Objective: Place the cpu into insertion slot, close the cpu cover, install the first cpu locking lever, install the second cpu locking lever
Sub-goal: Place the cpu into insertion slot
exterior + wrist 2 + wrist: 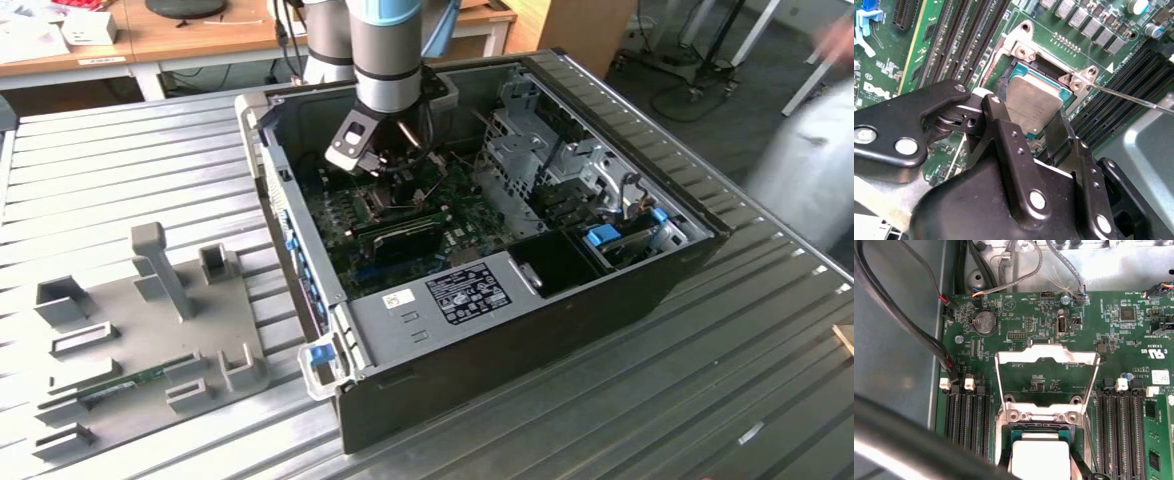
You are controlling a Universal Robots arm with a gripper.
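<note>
Exterior view, left to right: a grey fixture tray (147, 340) lies on the ribbed desk (694, 400). At frame centre stands the open computer case (534, 310), with the tool (380, 165) low over its green board (400, 215). Second wrist view: the fingers (1001, 135) press opposite edges of the cpu (1029, 100), apparently clamped on it, directly over the insertion slot (1041, 70). First wrist view: the cpu cover (1019, 352) stands folded open beyond the slot.

Your cpu (1030, 100) is dull silver-grey metal, the cpu cover (1074, 356) beside it shiny bare metal, the tool (1024, 114) matt black.
</note>
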